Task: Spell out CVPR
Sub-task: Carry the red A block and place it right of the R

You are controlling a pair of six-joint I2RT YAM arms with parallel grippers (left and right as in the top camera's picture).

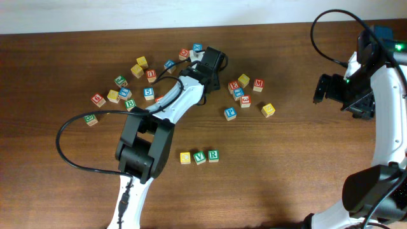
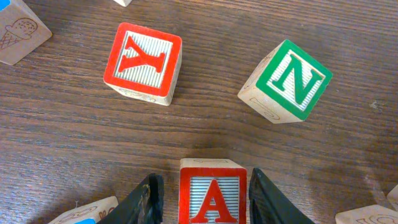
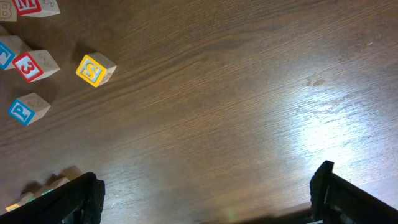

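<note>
Left jaws straddle a red A block (image 2: 211, 196) in the far cluster, with a red Y block (image 2: 143, 62) and a green N block (image 2: 289, 81) just ahead. A sliver of counter (image 1: 286, 184) shows beside one finger, so they do not grip it. Right jaws stand wide open over the wood at the right side, holding nothing.

Near the front edge, the yellow C block (image 1: 185, 158), green V block (image 1: 199, 157) and green R block (image 1: 213, 155) sit close together in a row. The blue P block (image 1: 230, 113) lies well apart from them, right of the left arm (image 1: 172, 108).

As I read it, the P is the piece wanted, not the A. I would leave the A and come down square over the P's flat sides, clear of its neighbours. The R likely needs nudging right first, since V and R leave only a small gap.
</note>
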